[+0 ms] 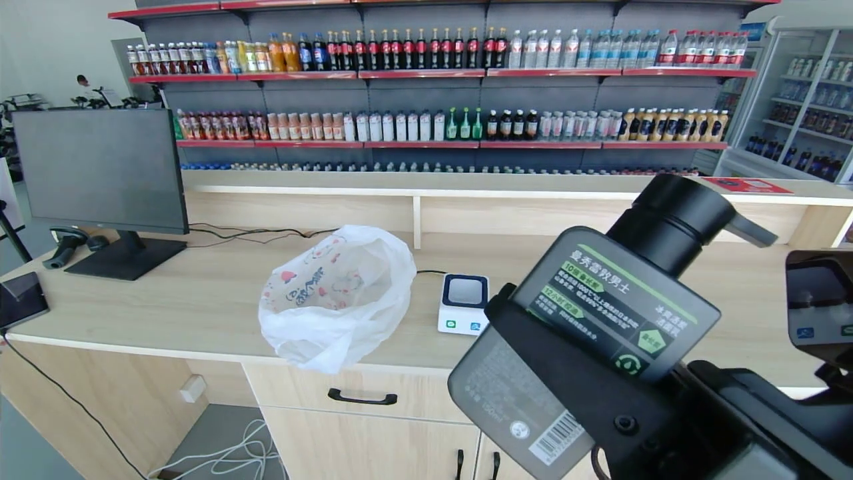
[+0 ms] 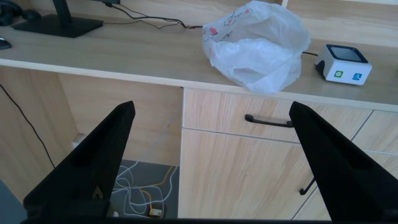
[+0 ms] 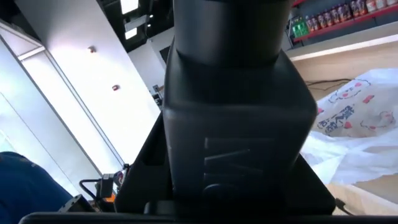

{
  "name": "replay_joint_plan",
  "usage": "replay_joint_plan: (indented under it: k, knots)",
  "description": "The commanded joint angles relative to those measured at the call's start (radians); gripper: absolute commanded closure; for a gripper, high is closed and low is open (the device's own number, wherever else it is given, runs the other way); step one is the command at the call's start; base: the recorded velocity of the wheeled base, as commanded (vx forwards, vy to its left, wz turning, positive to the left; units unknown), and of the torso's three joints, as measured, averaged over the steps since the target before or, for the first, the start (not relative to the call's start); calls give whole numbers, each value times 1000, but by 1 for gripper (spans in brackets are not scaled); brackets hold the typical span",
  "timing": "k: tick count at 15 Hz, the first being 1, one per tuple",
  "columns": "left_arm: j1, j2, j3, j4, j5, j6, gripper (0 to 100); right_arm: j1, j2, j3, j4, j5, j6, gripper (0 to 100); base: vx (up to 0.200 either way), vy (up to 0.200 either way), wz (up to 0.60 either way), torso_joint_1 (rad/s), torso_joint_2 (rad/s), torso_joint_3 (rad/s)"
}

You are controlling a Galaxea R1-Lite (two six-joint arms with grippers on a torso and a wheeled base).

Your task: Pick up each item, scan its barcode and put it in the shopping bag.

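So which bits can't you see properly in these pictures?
- Inside of the shopping bag: head and left wrist views, its crumpled plastic hides whether anything lies in it.
- Small print on the pump bottle: head view, too small to read.
- The black device: head view, cut off by the right edge.
- The lowest shelf's bottles: head view, the counter ledge hides all but their tops.

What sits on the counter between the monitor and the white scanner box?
The shopping bag, close beside the scanner, farther from the monitor; seen in the head view.
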Motion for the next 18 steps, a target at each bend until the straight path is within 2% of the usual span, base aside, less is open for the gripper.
replay_joint_plan:
  k: [1, 6, 8, 18]
  knots:
    - [0, 0, 0, 0, 0, -1, 0, 0, -7, -3, -1, 1, 13, 100, 0, 0, 0, 0, 0, 0]
    - [0, 0, 0, 0, 0, -1, 0, 17, -15, -49, -1, 1, 68, 100, 0, 0, 0, 0, 0, 0]
    - [0, 0, 0, 0, 0, -1, 0, 42, -50, -26, -1, 2, 138, 100, 0, 0, 0, 0, 0, 0]
    - [0, 0, 0, 0, 0, -1, 0, 42, -56, -23, -1, 2, 185, 100, 0, 0, 0, 0, 0, 0]
